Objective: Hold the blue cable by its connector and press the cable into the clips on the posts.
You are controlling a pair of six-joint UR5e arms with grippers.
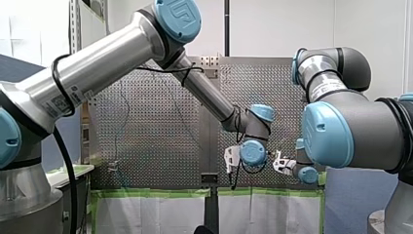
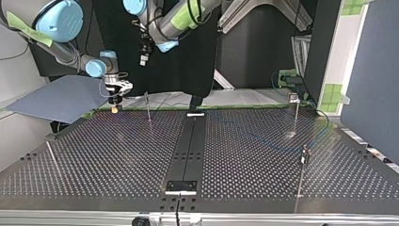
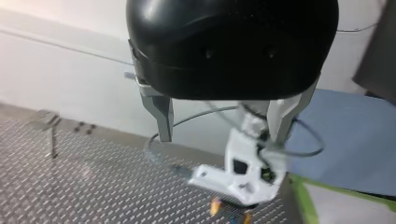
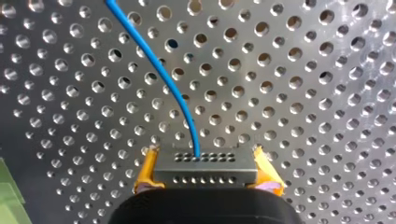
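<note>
Our right tool (image 4: pixel 205 170): yellow pads (image 4: pixel 145 172) clamped on dark connector (image 4: pixel 205 161). Blue cable (image 4: pixel 159 70) leaves connector, curves off over perforated panel (image 4: pixel 303 93). Our left tool (image 3: pixel 223 135): metal fingers (image 3: pixel 161 116) wide apart, empty. Blue joint cap (image 1: pixel 181 17) carries UR logo; arm sticker (image 1: pixel 61 102) too small for us to read.

Beyond the far edge of my perforated panel (image 2: pixel 117 155), the top view shows a black backdrop (image 2: pixel 188 70), a blue board (image 2: pixel 61 96) at the left and a dark blue partition (image 2: pixel 371 70) at the right. The front view shows a white wall (image 1: pixel 277 24).
</note>
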